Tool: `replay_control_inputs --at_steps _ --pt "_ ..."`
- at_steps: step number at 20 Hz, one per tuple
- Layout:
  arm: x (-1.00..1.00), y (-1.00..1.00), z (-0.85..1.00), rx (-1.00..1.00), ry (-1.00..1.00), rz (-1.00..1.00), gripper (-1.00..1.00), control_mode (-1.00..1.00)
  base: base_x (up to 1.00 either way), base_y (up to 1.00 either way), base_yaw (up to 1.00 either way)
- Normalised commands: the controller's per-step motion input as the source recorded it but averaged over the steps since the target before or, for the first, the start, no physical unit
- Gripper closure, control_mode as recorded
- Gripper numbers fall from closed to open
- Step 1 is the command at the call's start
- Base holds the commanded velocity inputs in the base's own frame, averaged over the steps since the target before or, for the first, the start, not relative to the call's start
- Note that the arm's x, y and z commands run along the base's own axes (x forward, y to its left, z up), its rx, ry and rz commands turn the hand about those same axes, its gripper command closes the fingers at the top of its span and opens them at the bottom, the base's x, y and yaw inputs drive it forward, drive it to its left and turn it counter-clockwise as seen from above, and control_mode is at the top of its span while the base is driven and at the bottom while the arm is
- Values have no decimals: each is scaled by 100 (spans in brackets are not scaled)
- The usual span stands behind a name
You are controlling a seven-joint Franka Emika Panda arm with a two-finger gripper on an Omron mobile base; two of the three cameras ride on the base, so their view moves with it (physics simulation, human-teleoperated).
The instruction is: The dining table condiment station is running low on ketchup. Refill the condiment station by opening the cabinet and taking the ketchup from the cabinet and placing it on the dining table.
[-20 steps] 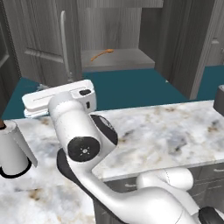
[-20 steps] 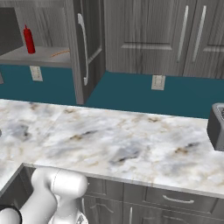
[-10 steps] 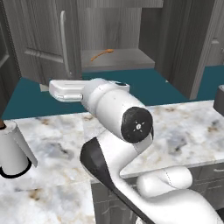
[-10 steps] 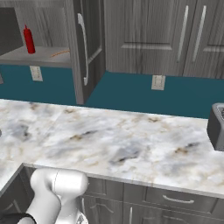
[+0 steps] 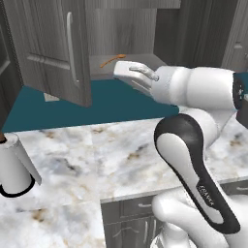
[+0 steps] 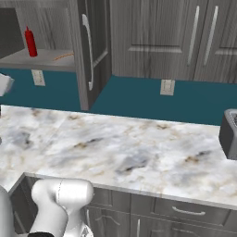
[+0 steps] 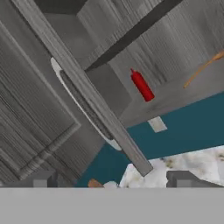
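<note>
The ketchup (image 6: 30,41) is a small red bottle standing upright at the left end of the shelf inside the cabinet (image 6: 92,28), whose door (image 5: 53,48) hangs open. In the hand view the ketchup (image 7: 142,86) lies ahead, well beyond my fingertips (image 7: 41,179). My gripper (image 7: 113,180) is open with nothing between its fingers. From the left base view the gripper (image 5: 121,71) hovers in front of the shelf's edge, above the counter. The dining table is out of view.
A thin orange thing (image 5: 114,59) lies on the shelf to the ketchup's right. The open door's bar handle (image 7: 83,107) runs close by my hand. On the marble counter (image 6: 120,148) stand a paper towel roll (image 5: 14,167) and a dark toaster (image 6: 229,134).
My arm has swung right and upward, carrying the hand from over the counter's left side up to the open cabinet's shelf. The jaws stayed wide.
</note>
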Motion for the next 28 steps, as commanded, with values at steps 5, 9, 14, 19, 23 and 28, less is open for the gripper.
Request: replay_control_inputs --at_steps 5,9,14,19,23,28 --pt "7 -14 0 15 17 16 -100 -100 0 0 0" --pt "32 2 -3 0 1 0 -100 -100 0 0 0" --pt "41 -29 0 4 2 0 -100 -100 0 0 0" --pt "61 -13 2 6 11 0 -100 -100 0 0 0" --pt "51 0 0 4 15 0 -100 -100 0 0 0" --pt "52 2 0 0 13 0 -100 -100 0 0 0"
